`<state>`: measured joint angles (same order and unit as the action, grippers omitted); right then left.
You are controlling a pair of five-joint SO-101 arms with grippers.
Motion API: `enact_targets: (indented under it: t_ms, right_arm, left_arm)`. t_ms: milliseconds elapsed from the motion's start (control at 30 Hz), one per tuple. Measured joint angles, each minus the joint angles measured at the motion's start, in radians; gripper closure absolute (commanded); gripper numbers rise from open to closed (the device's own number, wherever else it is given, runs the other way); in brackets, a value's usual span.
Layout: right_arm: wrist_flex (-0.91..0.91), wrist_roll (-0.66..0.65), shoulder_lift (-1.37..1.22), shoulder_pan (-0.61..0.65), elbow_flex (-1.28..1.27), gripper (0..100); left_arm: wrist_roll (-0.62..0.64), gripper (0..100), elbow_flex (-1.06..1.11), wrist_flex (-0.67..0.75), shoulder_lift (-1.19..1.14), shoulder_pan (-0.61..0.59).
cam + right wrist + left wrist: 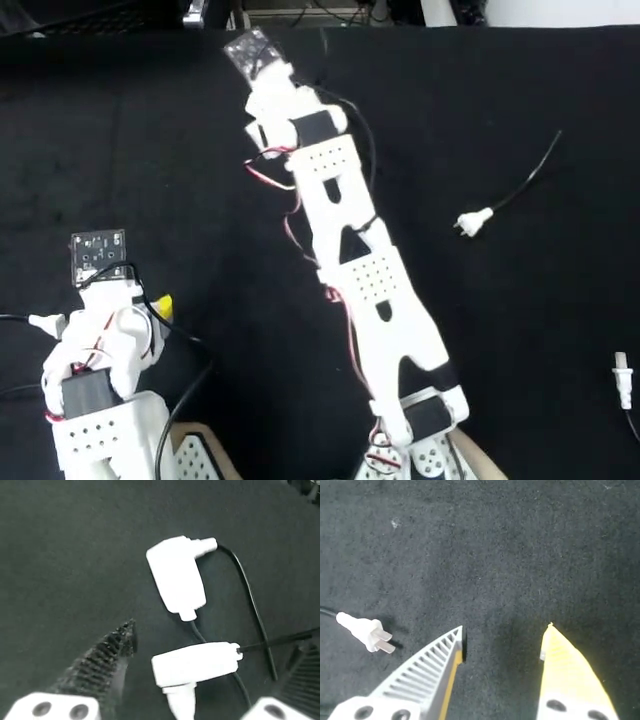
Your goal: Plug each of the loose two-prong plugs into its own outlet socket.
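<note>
Your right claw (217, 637) is spread wide and empty around the two white outlet sockets (177, 577), I'd guess just after letting go. Your left claw (505, 626) is part open, near plug (367, 632) just beside it, likely the next grab. In the high view, second plug (475, 222) lies right of centre and third plug (622, 380) at the lower right edge. The worktop (150, 150) is black cloth, with cables (330, 12) behind.

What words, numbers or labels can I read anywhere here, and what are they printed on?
No text can be read anywhere.
Small dark circuit board on the left arm's wrist: pale specks, too small to read.
White plastic outlet socket: plain, no marking visible.
Second white outlet socket: plain as well.
White two-prong plug: no print visible.
Black cloth table: no print.
</note>
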<state>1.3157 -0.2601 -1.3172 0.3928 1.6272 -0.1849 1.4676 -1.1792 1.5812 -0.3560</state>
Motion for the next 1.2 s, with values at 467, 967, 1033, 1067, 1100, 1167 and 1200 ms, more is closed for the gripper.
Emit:
enact_targets:
  t_ms: [467,967,1033,1067,1100,1167,1200]
  right_arm:
    - [0.368,-0.011,0.503,0.158,0.002,55.4]
    - [0.430,-0.081,0.907,-0.385,0.002,55.4]
    - [0.430,-0.097,0.933,-0.509,0.003,55.4]
    - [0.430,-0.117,0.941,-0.575,0.003,55.4]
    - [0.430,-0.140,0.944,-0.643,0.003,55.4]
    - [0.430,-0.189,0.944,-0.772,0.003,55.4]
    - [0.430,-0.210,0.944,-0.832,-0.002,55.4]
  left_arm:
    - [0.000,74,0.000,0.000,0.000,0.000]
    - [0.000,74,0.011,0.000,0.000,0.000]
    - [0.000,74,0.011,0.000,0.000,0.000]
    - [0.000,74,0.011,0.000,0.000,0.000]
    - [0.000,74,0.011,0.000,0.000,0.000]
    - [0.000,74,0.011,0.000,0.000,0.000]
    - [0.000,74,0.011,0.000,0.000,0.000]
